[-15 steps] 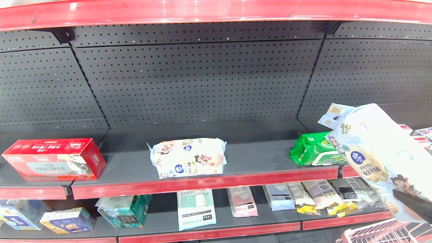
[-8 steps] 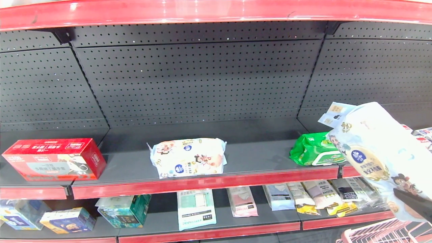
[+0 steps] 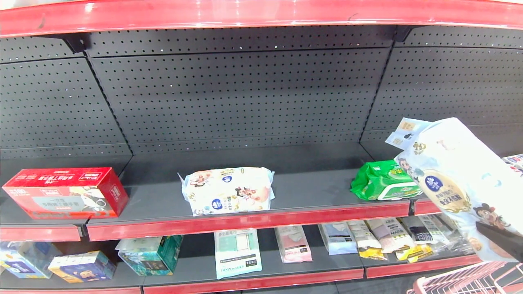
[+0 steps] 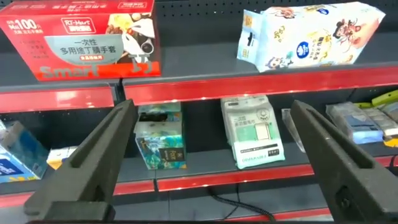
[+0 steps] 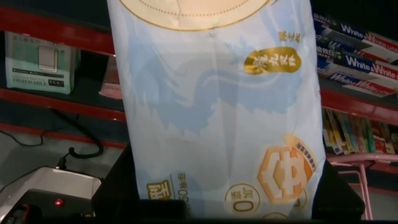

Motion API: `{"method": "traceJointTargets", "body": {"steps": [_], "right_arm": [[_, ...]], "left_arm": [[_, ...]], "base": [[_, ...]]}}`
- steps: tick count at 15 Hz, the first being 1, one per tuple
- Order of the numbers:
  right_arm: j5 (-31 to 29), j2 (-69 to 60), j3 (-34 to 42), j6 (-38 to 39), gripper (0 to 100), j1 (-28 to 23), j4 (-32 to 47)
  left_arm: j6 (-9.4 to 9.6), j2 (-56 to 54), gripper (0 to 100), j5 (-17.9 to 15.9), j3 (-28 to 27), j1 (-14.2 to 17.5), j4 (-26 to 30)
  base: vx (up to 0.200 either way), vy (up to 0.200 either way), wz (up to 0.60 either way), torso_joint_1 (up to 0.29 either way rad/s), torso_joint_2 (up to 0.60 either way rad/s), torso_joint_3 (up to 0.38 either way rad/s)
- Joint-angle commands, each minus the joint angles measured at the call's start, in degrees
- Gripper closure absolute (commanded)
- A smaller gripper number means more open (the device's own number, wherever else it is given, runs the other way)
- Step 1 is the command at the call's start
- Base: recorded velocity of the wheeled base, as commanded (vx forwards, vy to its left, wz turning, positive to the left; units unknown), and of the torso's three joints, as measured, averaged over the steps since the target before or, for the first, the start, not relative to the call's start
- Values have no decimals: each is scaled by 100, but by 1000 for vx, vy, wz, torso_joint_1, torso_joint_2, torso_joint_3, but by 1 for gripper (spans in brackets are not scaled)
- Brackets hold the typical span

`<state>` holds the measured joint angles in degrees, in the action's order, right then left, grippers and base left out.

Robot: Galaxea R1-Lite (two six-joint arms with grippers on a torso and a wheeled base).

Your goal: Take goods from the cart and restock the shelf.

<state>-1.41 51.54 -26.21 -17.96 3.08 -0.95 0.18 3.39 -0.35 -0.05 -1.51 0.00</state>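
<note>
One floppy pack (image 3: 457,175), pinched low in the right tool (image 5: 227,199), could sweep the green wipes (image 3: 382,183) off the shelf (image 3: 245,220) edge.

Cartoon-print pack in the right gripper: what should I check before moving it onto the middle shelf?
1. Grip: right gripper shut on the cartoon-print pack, a finger on each side: ok.
2. Landing spot: bare middle shelf between the matching pack and the green wipes pack: ok.
3. Clearance from the green wipes pack: the two overlap in the head view, depth unclear: cannot tell.
4. Orientation: held pack is tilted, not flat like the matching pack: not ok.
5. Left gripper open, empty, low and off to the side of the path: ok.
</note>
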Motion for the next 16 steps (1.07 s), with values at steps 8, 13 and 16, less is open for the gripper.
{"method": "traceJointTargets", "body": {"steps": [8, 13, 16], "right_arm": [[1, 154, -104, 3, 100, -1, -2], [36, 339, -473, -32, 100, 43, -2], [528, 1192, -1106, -314, 100, 157, -2]], "left_arm": [[-9, -286, 0, 0, 5, 98, -9], [-1, -321, 0, -9, 5, 107, -9], [-9, -321, 0, 0, 5, 107, -9]], "base": [[0, 0, 525, 6, 1, 3], [0, 0, 120, 0, 0, 1], [0, 0, 0, 0, 0, 0]]}}
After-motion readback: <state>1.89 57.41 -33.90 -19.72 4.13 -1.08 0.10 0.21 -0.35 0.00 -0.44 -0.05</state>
